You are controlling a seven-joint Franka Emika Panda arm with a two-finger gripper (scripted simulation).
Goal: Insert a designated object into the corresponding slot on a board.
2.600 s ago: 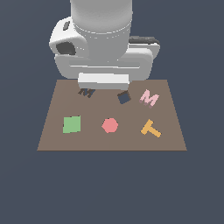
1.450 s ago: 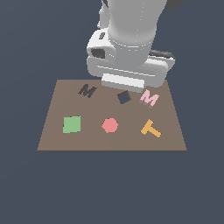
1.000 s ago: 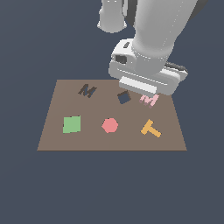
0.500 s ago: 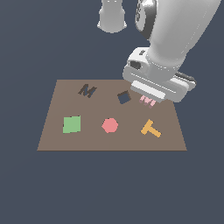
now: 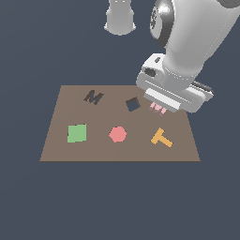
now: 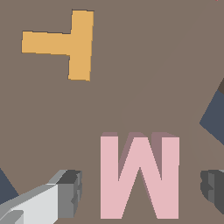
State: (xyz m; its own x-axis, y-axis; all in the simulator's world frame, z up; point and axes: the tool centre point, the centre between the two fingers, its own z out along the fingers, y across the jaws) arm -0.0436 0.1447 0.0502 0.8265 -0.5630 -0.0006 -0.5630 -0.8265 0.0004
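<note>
The pincer [image 6: 140,188] stands open over the pale pink M block [image 6: 139,177], one grey fingertip [image 6: 70,192] on each side of the letter with a clear gap between pad and block on both sides. In the wrist view the block lies flat on the brown board [image 6: 144,65], directly between the jaws, touching neither. In the exterior view the arm's white hand covers most of the letter; only the lower tips of the pink M block [image 5: 158,109] show beneath the pincer [image 5: 161,104].

The dark M-shaped slot [image 5: 93,97] sits well apart from the pincer, toward the exterior view's left along the far edge of the board [image 5: 51,140], and holds nothing. The dark blue square cutout [image 5: 133,104] lies just beside the pincer on that same side, between it and the M slot, also with nothing in it; its corner shows at the edge of the wrist view [image 6: 214,116].

The orange T-shaped block [image 5: 161,138] rests flat on the board near the pincer, on the near side of it. The red hexagon block [image 5: 117,134] and a green square block [image 5: 77,133] lie farther off toward the exterior view's left, on the near row.

The board lies flat on a plain dark blue-grey ground [image 5: 117,201] that fills the rest of the scene.
</note>
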